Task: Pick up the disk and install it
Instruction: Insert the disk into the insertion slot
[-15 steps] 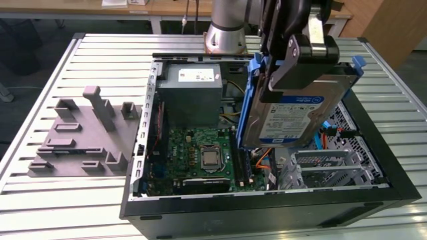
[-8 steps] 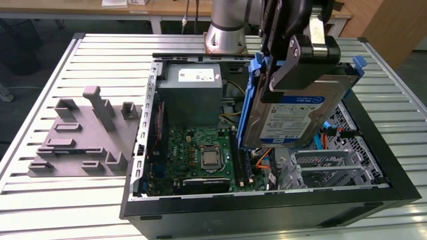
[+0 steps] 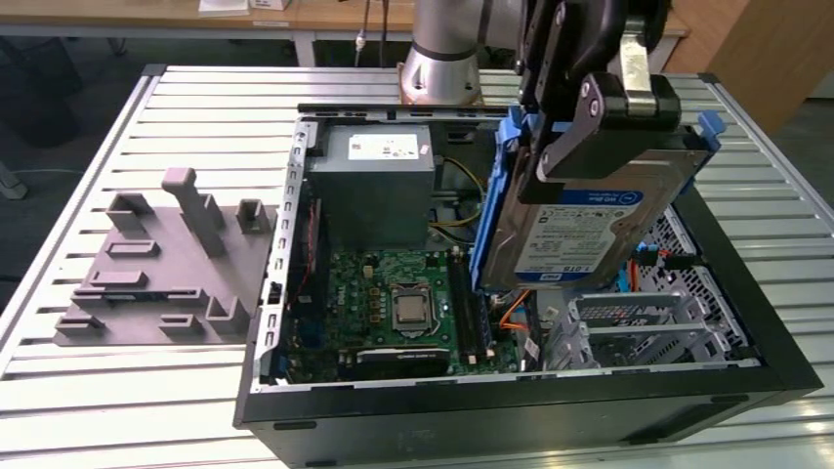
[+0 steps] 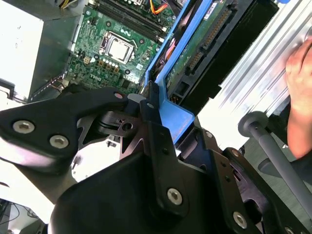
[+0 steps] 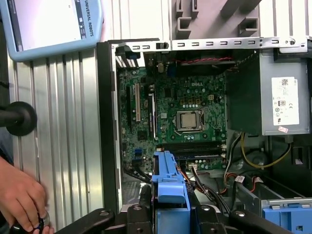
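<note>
Your black pincer (image 3: 583, 147) is clamped on the flat silver hard drive in its blue plastic carrier (image 3: 573, 230), held steeply tilted above the open black computer case (image 3: 521, 415), toward that case's side on the exterior view's right.

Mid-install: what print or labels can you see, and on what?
White-and-blue label on the silver rectangular disk: too small to quote.
White sticker on the large grey metal box: too small.
Green motherboard: white markings, not quoted.
Light-blue-framed screen's edge: print, not quoted.
</note>
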Available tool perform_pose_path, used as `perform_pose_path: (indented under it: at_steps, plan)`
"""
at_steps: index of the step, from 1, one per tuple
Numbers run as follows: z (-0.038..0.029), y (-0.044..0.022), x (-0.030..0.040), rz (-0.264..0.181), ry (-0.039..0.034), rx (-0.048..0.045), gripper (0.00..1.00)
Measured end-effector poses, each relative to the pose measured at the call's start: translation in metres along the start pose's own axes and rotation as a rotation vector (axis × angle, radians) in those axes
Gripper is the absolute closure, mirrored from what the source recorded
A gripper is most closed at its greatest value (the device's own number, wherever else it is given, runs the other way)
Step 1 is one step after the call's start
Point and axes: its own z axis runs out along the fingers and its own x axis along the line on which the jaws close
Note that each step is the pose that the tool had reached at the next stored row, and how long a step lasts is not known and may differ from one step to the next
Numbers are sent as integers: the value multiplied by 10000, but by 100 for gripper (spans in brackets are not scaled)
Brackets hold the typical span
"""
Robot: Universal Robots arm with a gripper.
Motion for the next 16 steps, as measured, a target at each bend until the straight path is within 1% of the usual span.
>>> perform_pose_path:
  at_steps: [3, 8, 10, 12, 16]
  plan:
    - [12, -23, 1, 0, 0, -4, 64]
    - [54, -28, 10, 0, 1, -5, 64]
    - [62, -45, 11, 0, 2, -7, 64]
    - [72, -78, 10, 1, 0, -16, 64]
    - [89, -170, 4, 1, 4, -51, 64]
